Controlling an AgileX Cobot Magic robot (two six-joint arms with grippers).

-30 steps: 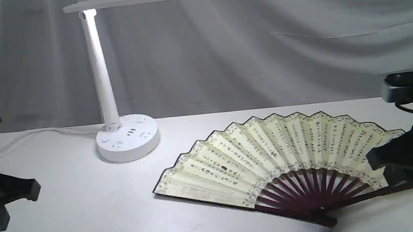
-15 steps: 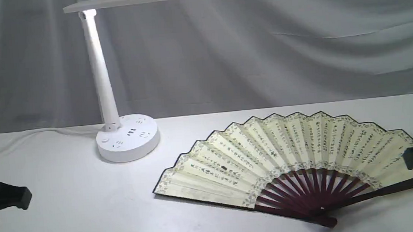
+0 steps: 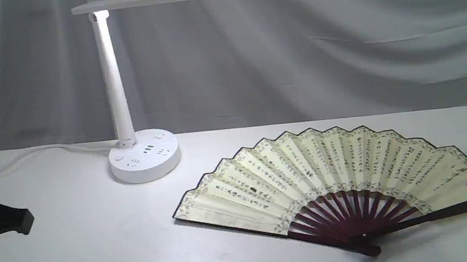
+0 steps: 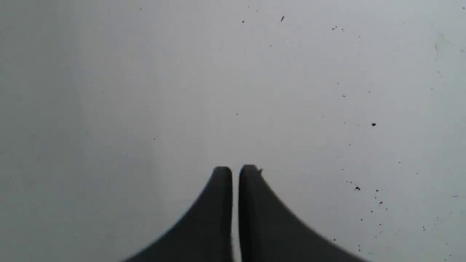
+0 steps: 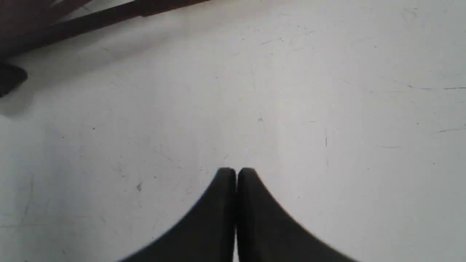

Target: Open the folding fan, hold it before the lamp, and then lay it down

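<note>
Retreat is what the last second shows. My right gripper (image 5: 236,173) was over the right end of the folding fan (image 3: 324,174) and covered part of the leaf. It has now drawn back to the right edge of the exterior frame, and only a dark stub of it overlaps the fan's tip there. My left gripper (image 4: 235,170) has slid a little further toward the left edge. Both pairs of jaws are pressed together with nothing between them.

The fan has not stirred. It lies spread wide and flat in the lower right of the exterior frame, with the cream leaf facing up and the maroon ribs meeting at the pivot near the bottom edge. It is well apart from the lamp (image 3: 118,94), which stands at the upper left with its bar head reaching toward the middle.

I judge that the laying-down is done and I am only clearing away. Nothing remains to grasp.

The table (image 3: 80,243) is plain white and matte. It shows faint scratches under my right wrist and small dark specks under my left. The lamp's white cord (image 3: 51,148) runs off along the back edge at the left. Behind everything hangs a grey cloth backdrop (image 3: 334,35) in loose folds, and it closes off the rest of the room.
</note>
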